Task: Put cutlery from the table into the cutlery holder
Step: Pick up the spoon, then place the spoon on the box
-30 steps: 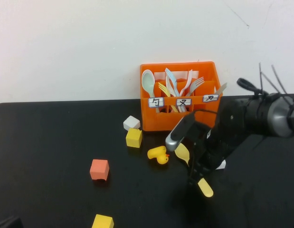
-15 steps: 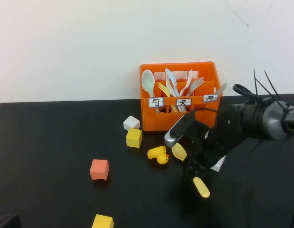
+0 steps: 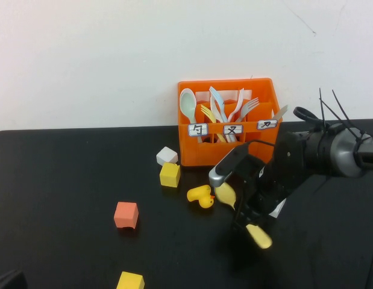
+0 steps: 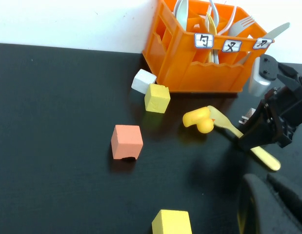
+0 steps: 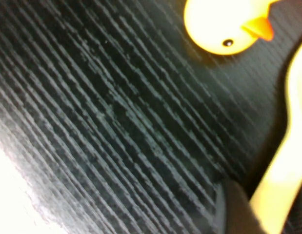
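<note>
My right gripper (image 3: 246,214) is low over the black table (image 3: 65,180), just in front of the orange cutlery holder (image 3: 258,144). It is closing on the handle of a yellow spoon (image 3: 226,194); the bowl points toward the yellow duck and the handle end (image 3: 259,236) sticks out toward me. The spoon also shows in the left wrist view (image 4: 224,125) and the right wrist view (image 5: 290,146). No pale blue fork lies on the table in view. My left gripper (image 4: 272,204) is parked at the near left, shut and empty.
A yellow toy duck (image 3: 200,195) sits beside the spoon bowl. A white cube (image 3: 166,156) and a yellow cube (image 3: 170,174) lie left of the holder. An orange cube (image 3: 126,215) and another yellow cube (image 3: 131,281) lie nearer. The holder contains several spoons and forks.
My right gripper has shifted slightly left with the yellow spoon; the spoon bowl is now closer to the duck. The left arm has not moved.
</note>
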